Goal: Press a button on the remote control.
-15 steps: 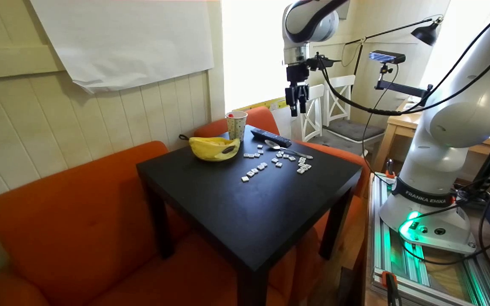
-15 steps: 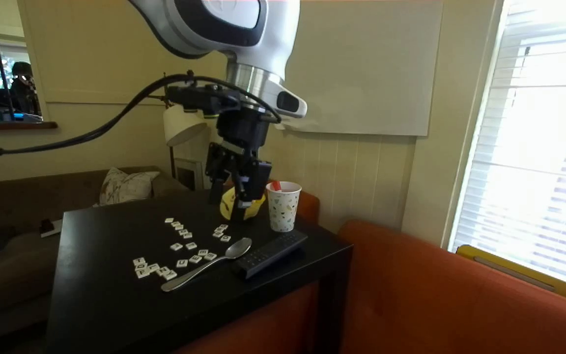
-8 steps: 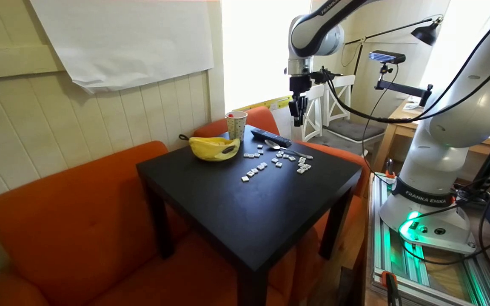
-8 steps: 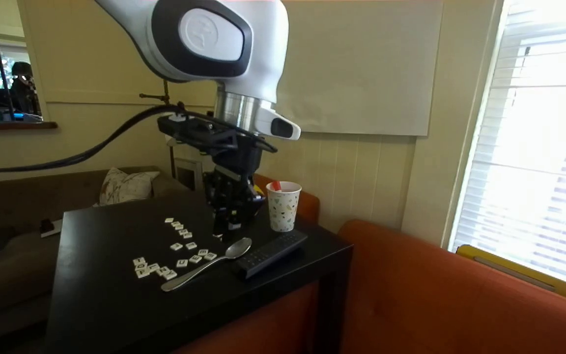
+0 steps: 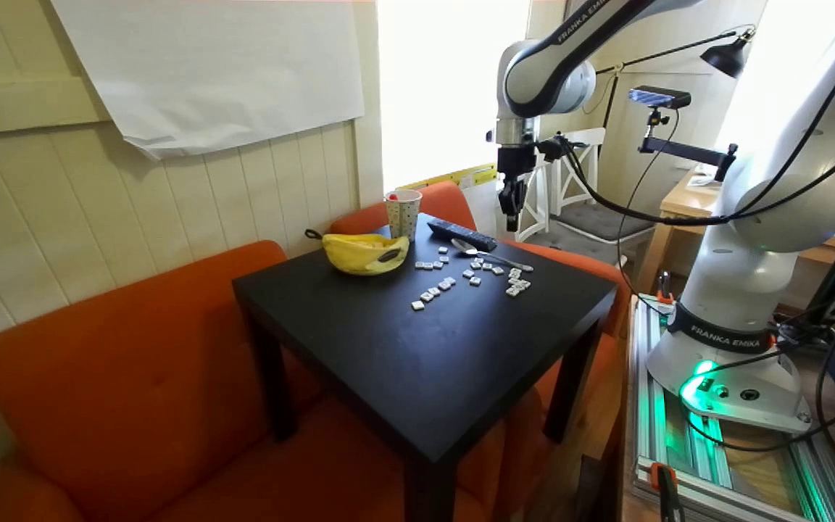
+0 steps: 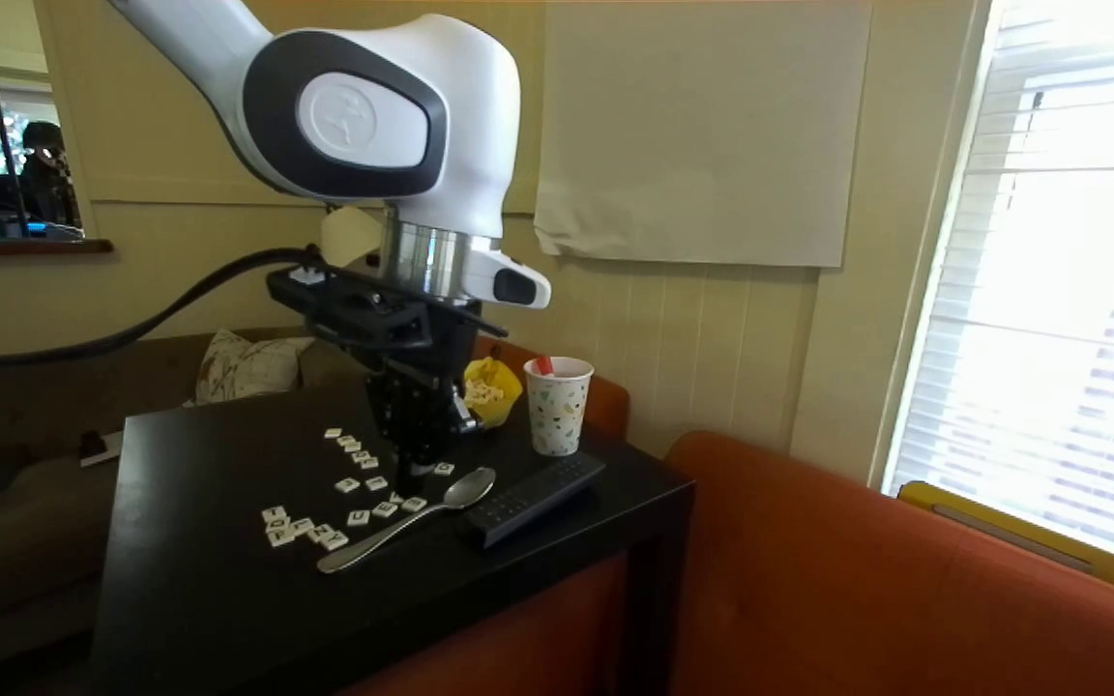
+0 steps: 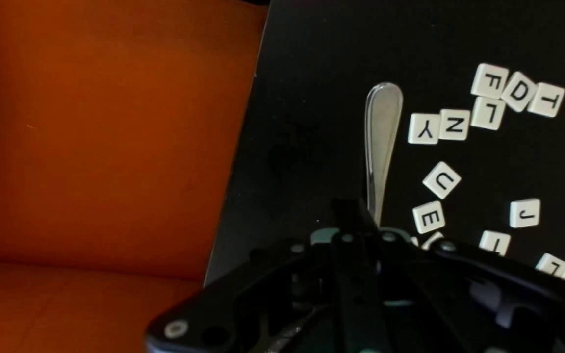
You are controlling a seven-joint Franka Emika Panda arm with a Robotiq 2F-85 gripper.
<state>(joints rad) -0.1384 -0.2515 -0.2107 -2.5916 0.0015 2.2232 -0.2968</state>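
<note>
The black remote control [image 5: 462, 235] lies flat near a corner of the dark table in both exterior views. In an exterior view, small rows of buttons show faintly on the remote's upper face [image 6: 536, 498]. My gripper [image 5: 512, 226] points down above the table, with no contact with the remote to be seen. Its fingertips [image 6: 407, 478] appear over the letter tiles beside the spoon, left of the remote in that view. In the wrist view the gripper [image 7: 353, 213] has its fingers together with nothing between them. The remote does not show in the wrist view.
A metal spoon [image 6: 412, 522] lies alongside the remote. Several white letter tiles [image 7: 442, 180] are scattered by it. A patterned paper cup [image 6: 557, 406] stands near the remote's far end, with a yellow banana-shaped bowl [image 5: 365, 254] beyond. Orange seating [image 7: 111, 137] borders the table edge.
My gripper has come down lower toward the table, and its fingers have gone from open to shut. The remote, spoon, tiles, cup and bowl have stayed put.
</note>
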